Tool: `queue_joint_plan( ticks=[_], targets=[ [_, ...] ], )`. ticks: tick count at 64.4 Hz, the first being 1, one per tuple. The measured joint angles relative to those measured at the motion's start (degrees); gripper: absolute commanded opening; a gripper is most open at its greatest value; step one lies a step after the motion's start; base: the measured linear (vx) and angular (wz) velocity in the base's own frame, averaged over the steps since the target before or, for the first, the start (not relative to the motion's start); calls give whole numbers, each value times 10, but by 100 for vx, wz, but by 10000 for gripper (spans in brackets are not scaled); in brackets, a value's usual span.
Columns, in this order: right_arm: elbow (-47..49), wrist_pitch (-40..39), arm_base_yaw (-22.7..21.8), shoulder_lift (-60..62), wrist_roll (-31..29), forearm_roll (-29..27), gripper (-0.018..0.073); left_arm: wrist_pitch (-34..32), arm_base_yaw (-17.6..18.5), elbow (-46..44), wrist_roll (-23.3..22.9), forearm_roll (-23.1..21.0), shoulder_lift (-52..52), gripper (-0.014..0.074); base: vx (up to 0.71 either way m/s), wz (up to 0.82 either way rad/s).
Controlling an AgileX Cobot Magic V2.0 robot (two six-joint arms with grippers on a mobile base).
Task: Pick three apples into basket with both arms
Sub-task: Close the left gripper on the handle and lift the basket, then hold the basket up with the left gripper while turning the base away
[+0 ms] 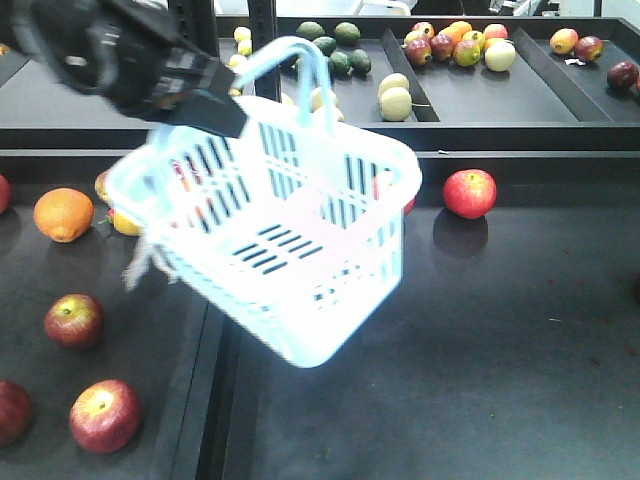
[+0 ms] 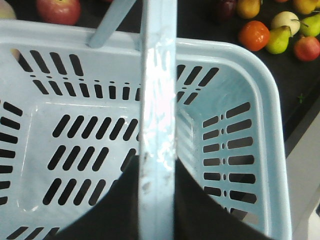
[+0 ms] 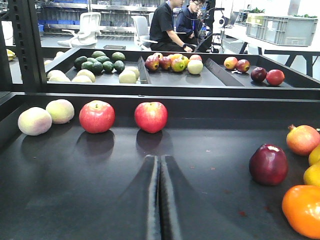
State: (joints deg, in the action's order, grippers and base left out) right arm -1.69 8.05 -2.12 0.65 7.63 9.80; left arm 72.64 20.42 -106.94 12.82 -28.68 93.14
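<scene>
black surface (image 1: 520, 350) carries the fruit. at the far left of the front view an orange (image 1: 63, 214) lies behind a streaked red apple (image 1: 73, 320), a yellow-patched apple (image 1: 104, 415) and an edge-cut apple (image 1: 10, 410). above them the blurred left hand (image 1: 205, 100) is clenched on the hoop handle (image 2: 157, 125) of the pale blue basket (image 1: 300, 300), which hangs tilted in the air, off the surface, a frayed string (image 1: 140, 265) dangling from its left rim. the left wrist view shows that handle running between the dark fingers (image 2: 107, 215), with no apple on the slotted bottom. right of the basket a lone red apple (image 1: 469, 193) rests on the surface, apart from it. in the right wrist view the right hand (image 3: 159, 200) sits low by the surface, its two fingers pressed together on nothing. beyond it a left red apple (image 3: 97, 116) and a middle red apple (image 3: 151, 116) stand near each other; a dark red apple (image 3: 268, 164) lies to the right.
</scene>
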Motion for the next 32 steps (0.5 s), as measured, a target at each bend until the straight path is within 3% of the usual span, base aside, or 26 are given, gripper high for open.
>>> queue_joint_plan(
  ticks=[22, 32],
  targets=[
    [0, 0, 0, 0, 0, 0, -3, 10, 0, 192, -8, 17, -166, -8, 0, 0],
    [0, 0, 0, 0, 0, 0, -3, 11, 0, 226, -8, 46, -206, -8, 0, 0]
  ],
)
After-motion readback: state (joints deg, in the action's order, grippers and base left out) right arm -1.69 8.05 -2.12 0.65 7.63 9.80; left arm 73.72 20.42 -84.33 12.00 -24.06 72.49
